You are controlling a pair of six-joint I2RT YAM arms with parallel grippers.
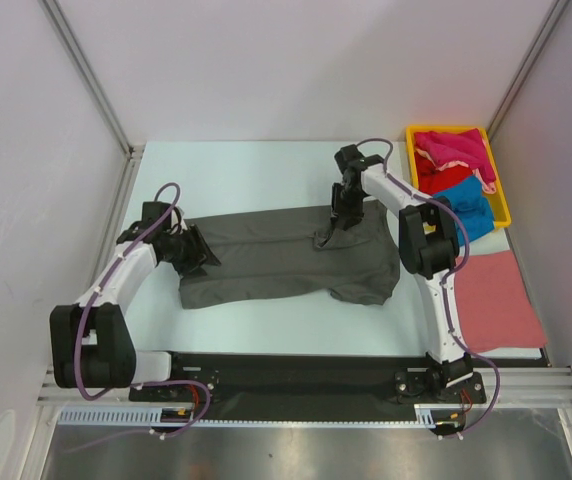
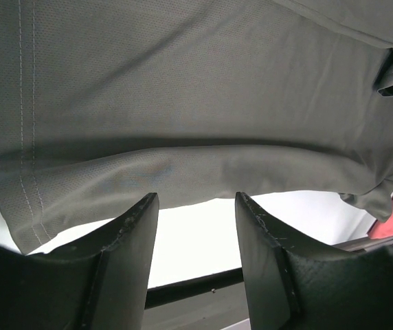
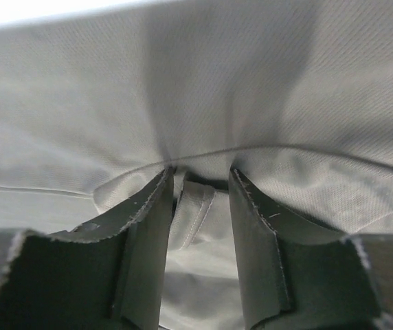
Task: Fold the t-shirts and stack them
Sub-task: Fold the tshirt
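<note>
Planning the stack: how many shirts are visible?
5: grey shirt spread mid-table, pink shirt folded at right, magenta, red and blue in the tray; more may hide.

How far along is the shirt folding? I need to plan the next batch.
Done: one salmon-pink t-shirt lies folded flat at the right. In hand: the dark grey t-shirt is spread out, with the left gripper at its end and the right gripper at a fold. Left: magenta, red and blue shirts in the yellow tray.
</note>
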